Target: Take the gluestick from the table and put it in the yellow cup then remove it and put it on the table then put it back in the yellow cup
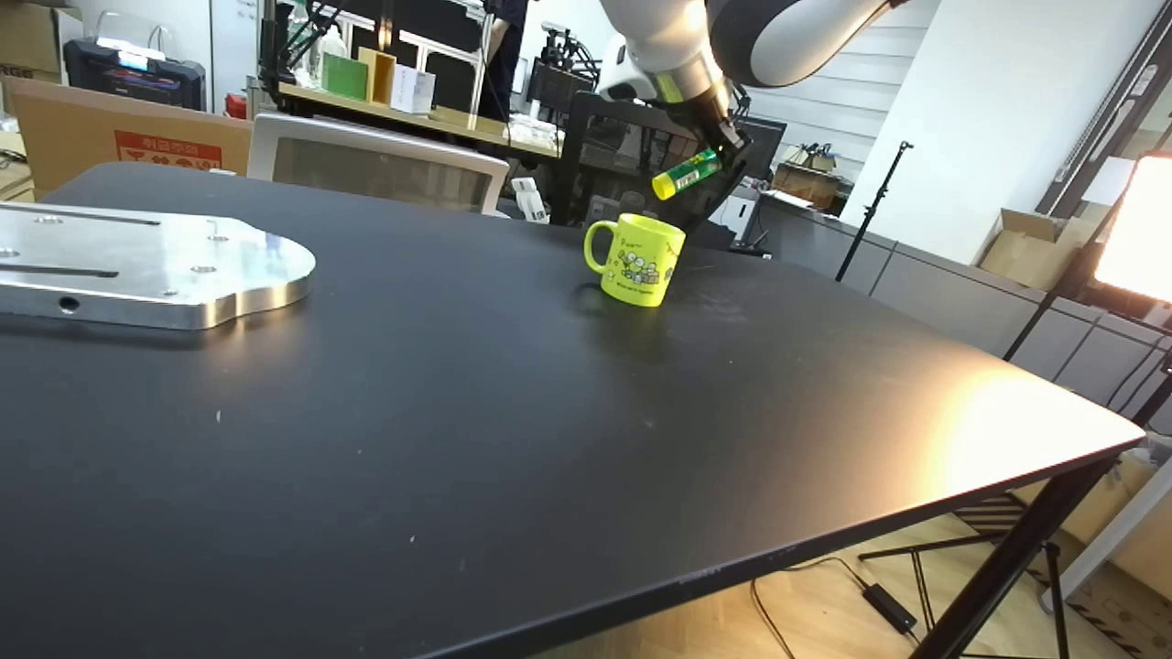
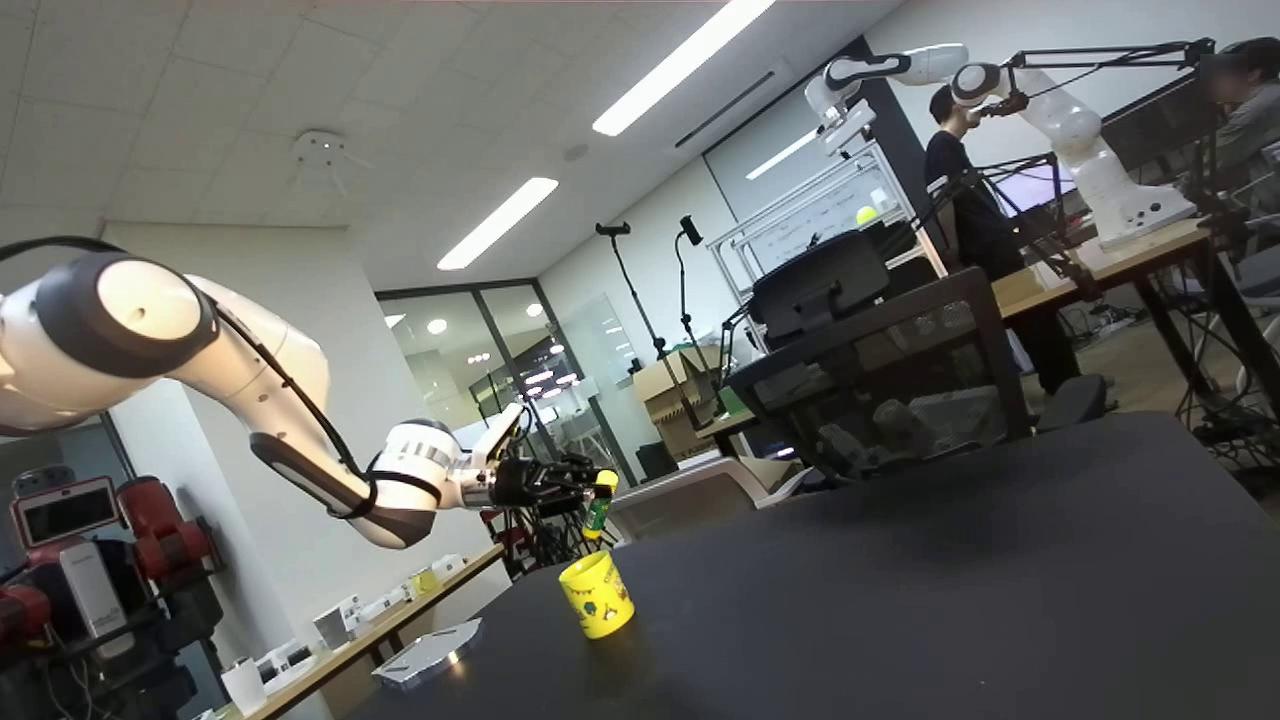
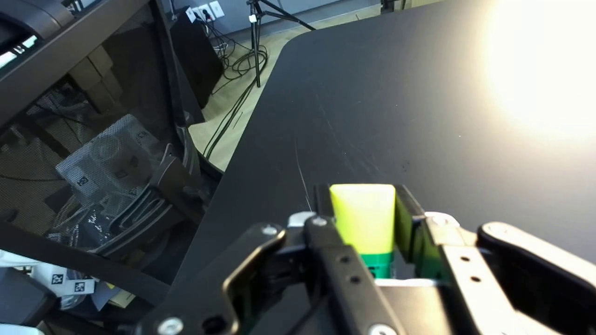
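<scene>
The gluestick (image 1: 687,174), green with yellow ends, is held tilted in the air, its lower end a little above the mouth of the yellow cup (image 1: 641,261). The same gluestick (image 2: 598,514) and cup (image 2: 597,596) show in an exterior view, with a small gap between them. The cup stands upright on the black table (image 1: 412,430); it is out of the wrist view. My gripper (image 1: 723,151) is shut on the gluestick near its upper yellow end. In the wrist view both fingers of the gripper (image 3: 364,204) press against that yellow end; the lower part is hidden behind the gripper.
A thick silver metal plate (image 1: 156,265) lies on the table, left of the cup in an exterior view. A dark mesh chair (image 3: 116,153) and a light-framed chair (image 1: 375,169) stand at the table's edge. A bright lamp (image 1: 1135,229) stands beyond a table corner.
</scene>
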